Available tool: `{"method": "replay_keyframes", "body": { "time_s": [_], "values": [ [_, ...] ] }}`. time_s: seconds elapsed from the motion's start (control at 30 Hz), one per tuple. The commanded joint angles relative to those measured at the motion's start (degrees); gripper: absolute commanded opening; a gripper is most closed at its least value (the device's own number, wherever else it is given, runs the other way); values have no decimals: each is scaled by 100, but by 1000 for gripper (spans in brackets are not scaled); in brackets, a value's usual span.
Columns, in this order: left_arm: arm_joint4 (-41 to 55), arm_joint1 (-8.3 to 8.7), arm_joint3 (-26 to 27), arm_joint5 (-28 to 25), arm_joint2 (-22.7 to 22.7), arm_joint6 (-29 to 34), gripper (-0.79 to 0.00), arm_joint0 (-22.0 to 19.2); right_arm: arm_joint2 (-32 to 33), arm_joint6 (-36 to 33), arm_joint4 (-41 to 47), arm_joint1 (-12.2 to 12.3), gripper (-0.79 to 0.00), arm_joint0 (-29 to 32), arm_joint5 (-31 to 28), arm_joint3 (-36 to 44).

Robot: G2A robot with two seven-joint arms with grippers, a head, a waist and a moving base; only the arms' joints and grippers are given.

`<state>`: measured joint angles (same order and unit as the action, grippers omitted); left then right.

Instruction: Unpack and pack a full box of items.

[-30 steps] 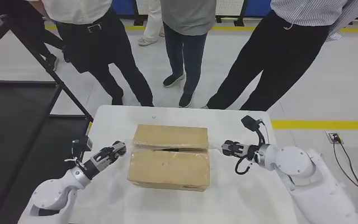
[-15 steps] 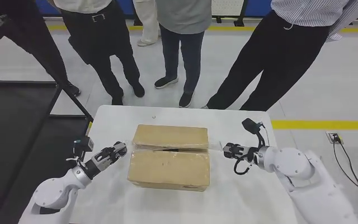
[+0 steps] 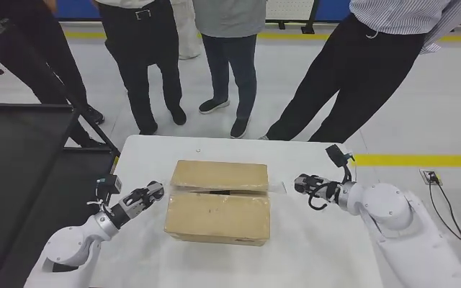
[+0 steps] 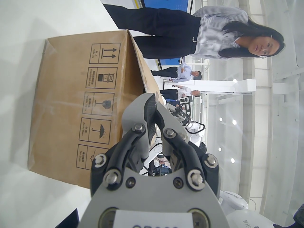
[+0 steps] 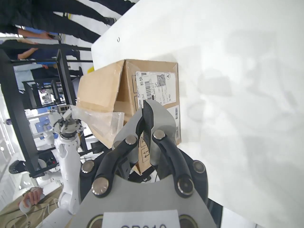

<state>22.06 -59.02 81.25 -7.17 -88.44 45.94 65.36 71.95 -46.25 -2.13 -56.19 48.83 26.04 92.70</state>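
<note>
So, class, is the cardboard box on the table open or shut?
Nearly shut, unsealed: the box has both top flaps down with a dark gap between them; loose clear plastic hangs at one end.

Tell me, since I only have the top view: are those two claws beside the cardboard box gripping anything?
Observer: No. Its wrist view shows the left gripper shut on nothing, just short of the cardboard box.
Operator: And the other claw?
Observer: The right gripper is shut and empty too, clear of the box.
Operator: Is anything on the box's sides?
Observer: The end facing the right gripper carries a white barcode label.
</note>
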Motion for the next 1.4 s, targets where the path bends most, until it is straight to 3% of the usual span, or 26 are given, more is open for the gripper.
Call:
{"method": "replay_keyframes", "body": {
  "time_s": [0.0,0.23,0.5,0.77,1.37],
  "values": [
    [-2,0,-14,-8,12,-8,-785,-9,172,239,217,-8,-785,31,250,76],
    [12,1,-63,-42,33,-16,-785,-35,-50,257,500,-73,-785,-113,356,473],
    [-18,6,-70,-98,52,-30,-785,-32,-1007,-289,658,-279,-785,-1055,423,-297],
    [-11,11,-75,-113,63,0,-785,-51,-1675,-504,676,-461,-785,-1546,433,-807],
    [-33,23,-118,-134,110,36,-785,-95,-2114,-462,503,-599,-785,-1573,347,-844]
  ]
}}
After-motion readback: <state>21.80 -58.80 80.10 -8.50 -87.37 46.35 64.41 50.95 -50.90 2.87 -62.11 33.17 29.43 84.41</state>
